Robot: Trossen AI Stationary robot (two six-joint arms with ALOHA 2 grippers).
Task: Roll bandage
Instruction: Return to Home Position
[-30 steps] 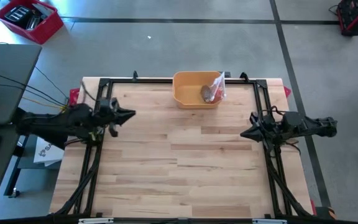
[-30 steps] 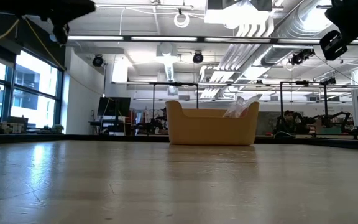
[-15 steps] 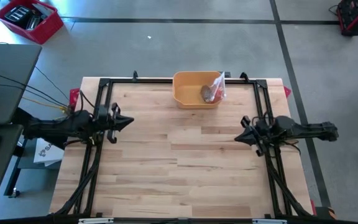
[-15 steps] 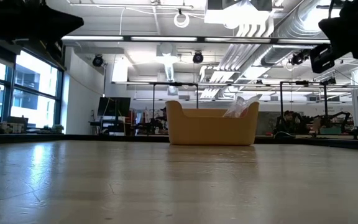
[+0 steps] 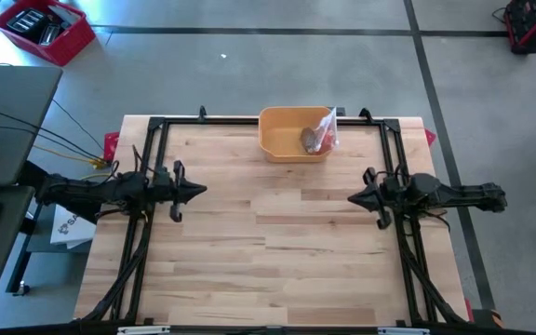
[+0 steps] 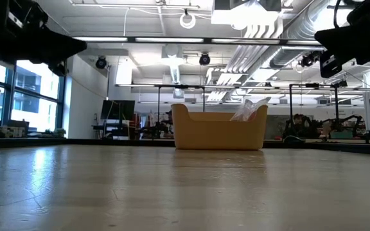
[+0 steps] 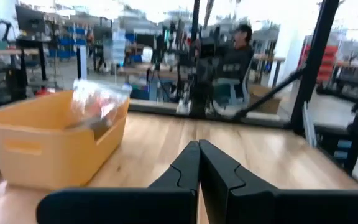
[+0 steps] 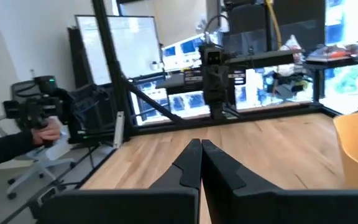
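Two arms hang over opposite desk [image 5: 277,251] sides; left tool [image 5: 196,190] and right tool [image 5: 352,198] are each pinched together, empty. The bag [image 5: 324,131] sits in the orange bin [image 5: 282,140].

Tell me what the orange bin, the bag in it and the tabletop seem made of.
Orange bin: probably moulded plastic, matte; smooth rounded walls, even colour. Bag: thin clear plastic film, glossy; crinkled, see-through. Tabletop: wood, light satin finish; joined strips with grain.
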